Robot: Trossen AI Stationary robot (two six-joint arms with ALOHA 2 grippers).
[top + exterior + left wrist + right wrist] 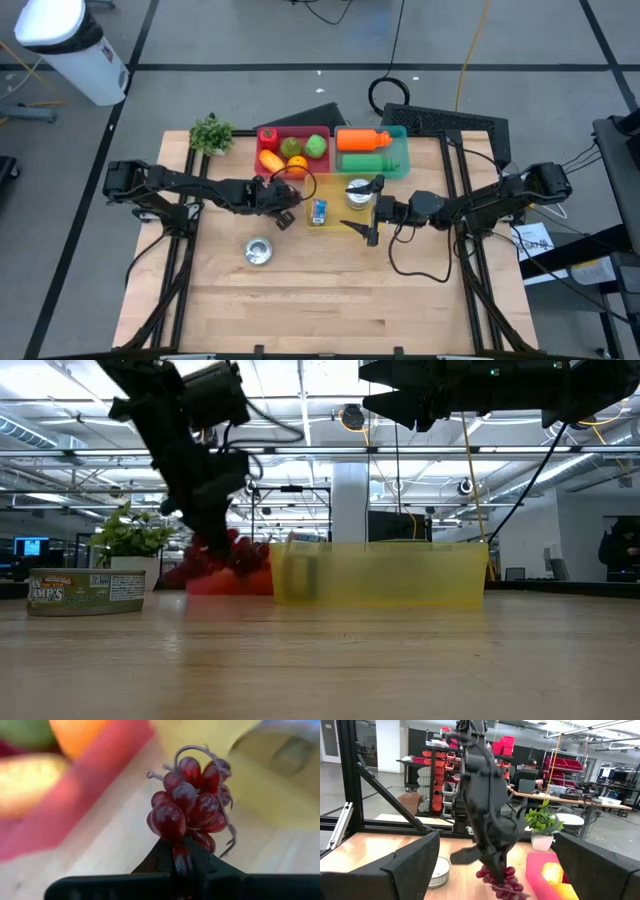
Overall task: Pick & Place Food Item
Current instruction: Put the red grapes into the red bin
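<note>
Dark red grapes (192, 800) are clamped in left end effector (283, 196), approx. 10 o'clock of yellow bin (335, 222), beside red bin (268, 135). Lift slowly, straight up, so stem doesn't slip. Right end effector (372, 232) waits with fingers apart, at 3 o'clock.

Bright ceiling strip lights (300, 400) are flooding the room evenly. In the low view, the translucent yellow plastic bin (380, 573) is blurring softly. Behind the sharp cluster of dark red grapes (192, 802), everything is dissolving out of focus.
</note>
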